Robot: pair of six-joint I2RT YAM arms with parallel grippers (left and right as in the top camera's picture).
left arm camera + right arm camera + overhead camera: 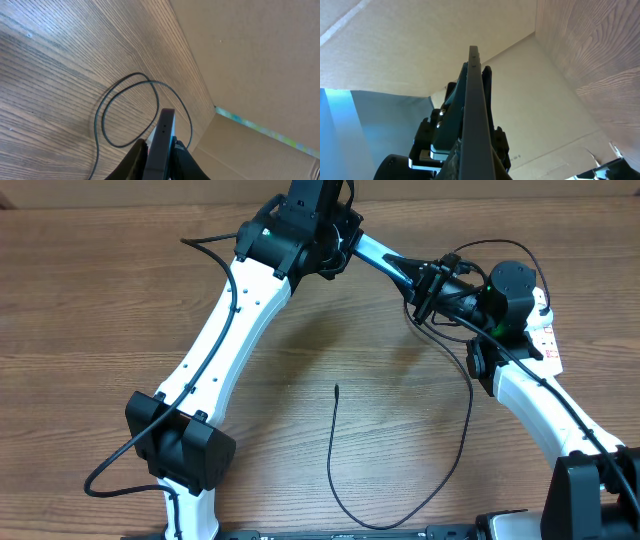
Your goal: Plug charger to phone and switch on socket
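The phone [385, 258] is held off the table at the back between both grippers, its teal lit face partly showing. My left gripper [340, 245] is shut on one end and my right gripper [425, 285] on the other. In the left wrist view the phone [164, 130] stands edge-on in the left gripper [160, 147], both fingers pressed to it. The right wrist view shows the phone [475, 100] edge-on in the right gripper [477, 165]. The charger [333, 440] lies looped on the table, its tip [337, 387] free at the middle. The white socket [546, 330] sits largely hidden under the right arm.
A cardboard wall [260, 60] borders the table's far edge, close behind the phone. The charger's loop [107, 100] lies on the wood below the left gripper. A black arm cable [110, 475] trails at the lower left.
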